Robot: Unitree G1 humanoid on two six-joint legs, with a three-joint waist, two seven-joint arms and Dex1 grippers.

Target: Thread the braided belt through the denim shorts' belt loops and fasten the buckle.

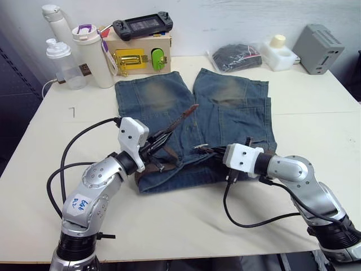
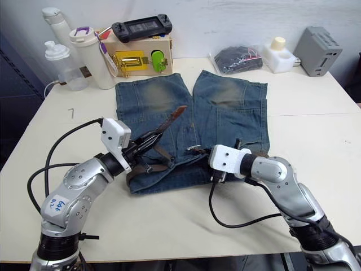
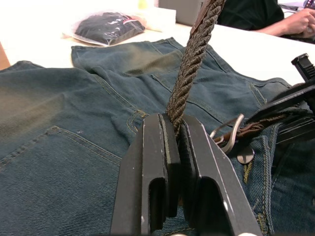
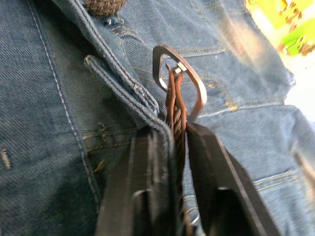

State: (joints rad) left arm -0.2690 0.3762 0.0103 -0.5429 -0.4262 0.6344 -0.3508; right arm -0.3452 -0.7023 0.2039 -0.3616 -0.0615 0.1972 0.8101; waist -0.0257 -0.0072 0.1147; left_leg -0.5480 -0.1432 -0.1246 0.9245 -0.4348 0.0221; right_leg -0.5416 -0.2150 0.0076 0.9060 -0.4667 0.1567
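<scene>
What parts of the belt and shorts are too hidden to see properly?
- Waistband of the denim shorts: head views, covered by both arms; how many belt loops the braided belt passes cannot be told.
- Belt tip: left wrist view, cut off by the edge.
- Buckle: right wrist view, its strap end hidden between the right gripper fingers, prong blurred.

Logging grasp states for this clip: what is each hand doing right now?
Left hand: closed on the braided belt, below its leather tip.
Right hand: closing on the belt just behind the buckle.
</scene>
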